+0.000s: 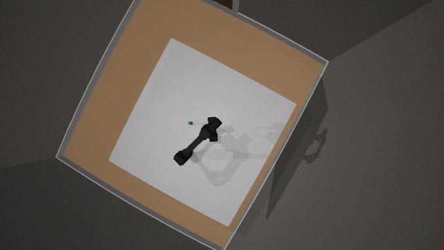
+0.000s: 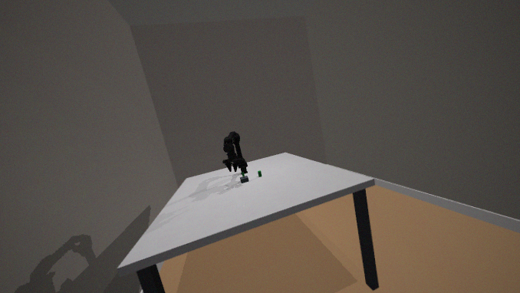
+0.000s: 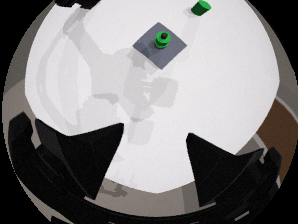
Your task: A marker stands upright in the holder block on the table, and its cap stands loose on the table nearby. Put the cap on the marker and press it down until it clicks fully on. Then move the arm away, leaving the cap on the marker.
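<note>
The green marker (image 3: 162, 40) (image 2: 243, 175) stands upright in the grey holder block (image 3: 172, 50) (image 2: 244, 179), its dark tip bare and pointing up. The green cap (image 3: 201, 8) (image 2: 259, 173) (image 1: 190, 123) stands loose on the table, a short way from the block. My gripper (image 3: 156, 133) is open, with nothing between its fingers. It hangs above the table, and in the wrist view the block and the cap lie beyond its fingertips. In the top view the arm hides the block and the marker.
The white table top (image 1: 183, 72) (image 2: 307, 176) bears the block and the cap. The arm's base (image 1: 183, 158) stands on it, and the arm casts shadows across it. The table's edge (image 2: 249, 227) shows in the exterior view.
</note>
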Robot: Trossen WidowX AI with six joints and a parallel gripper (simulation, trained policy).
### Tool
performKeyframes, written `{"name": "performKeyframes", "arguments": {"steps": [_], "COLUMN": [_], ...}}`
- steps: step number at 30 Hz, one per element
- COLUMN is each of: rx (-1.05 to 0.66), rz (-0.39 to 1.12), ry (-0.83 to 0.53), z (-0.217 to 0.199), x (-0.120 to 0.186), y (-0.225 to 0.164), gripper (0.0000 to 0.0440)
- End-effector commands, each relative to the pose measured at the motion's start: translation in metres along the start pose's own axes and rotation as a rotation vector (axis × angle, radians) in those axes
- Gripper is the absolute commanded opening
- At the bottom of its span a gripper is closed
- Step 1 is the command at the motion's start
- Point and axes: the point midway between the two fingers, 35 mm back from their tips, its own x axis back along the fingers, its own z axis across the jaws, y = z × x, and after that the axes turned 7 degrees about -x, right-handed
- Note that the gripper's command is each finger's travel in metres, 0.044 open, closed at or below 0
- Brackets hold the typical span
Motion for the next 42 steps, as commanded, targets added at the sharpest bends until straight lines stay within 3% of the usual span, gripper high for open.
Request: {"name": "performKeyframes", "arguments": {"steps": [1,42], "rx": [0.009,0.136], "rz": [-0.012,-0.184], "ry": [0.010,0.065], "z": [-0.006,-0.056], "x": [-0.002,-0.005], "y": [0.008,0.117], "gripper": [0.0319,0.0329]}}
